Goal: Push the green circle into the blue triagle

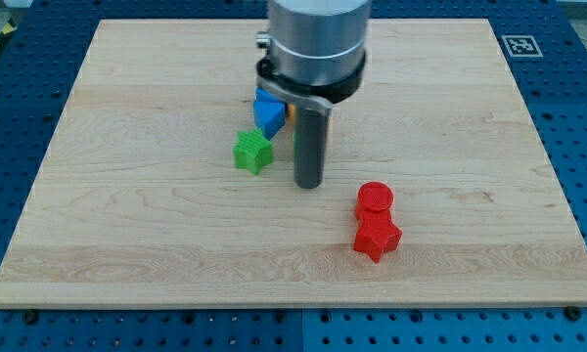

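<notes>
Four blocks show clearly on the wooden board (127,225), and none of them is plainly the green circle, which is the first thing that could go wrong. A green block (253,152) sits just left of centre in the frame, but its outline looks notched, more like a star than a disc. A thin green sliver (292,137) shows between the rod and the blue block, mostly hidden behind the rod; that may be the circle, though I cannot tell its shape. Pushing the wrong green piece would be the likely error.

The blue block (268,111), probably the triangle, lies just above the green star-like block, close to it and partly under the arm's housing. My tip (308,185) rests on the board right of the green star-like block and apart from it, lower in the frame than the blue one. No pincer exists on this rig, only the rod, so nothing is open, closed or clamped.

A second risk: a red round block (375,198) and a red star-like block (377,238) touch each other at lower right, near enough that a wide sweep could knock them.

A circle has no long axis or heading, so direction matters only in the push line, which should run toward the blue block
</notes>
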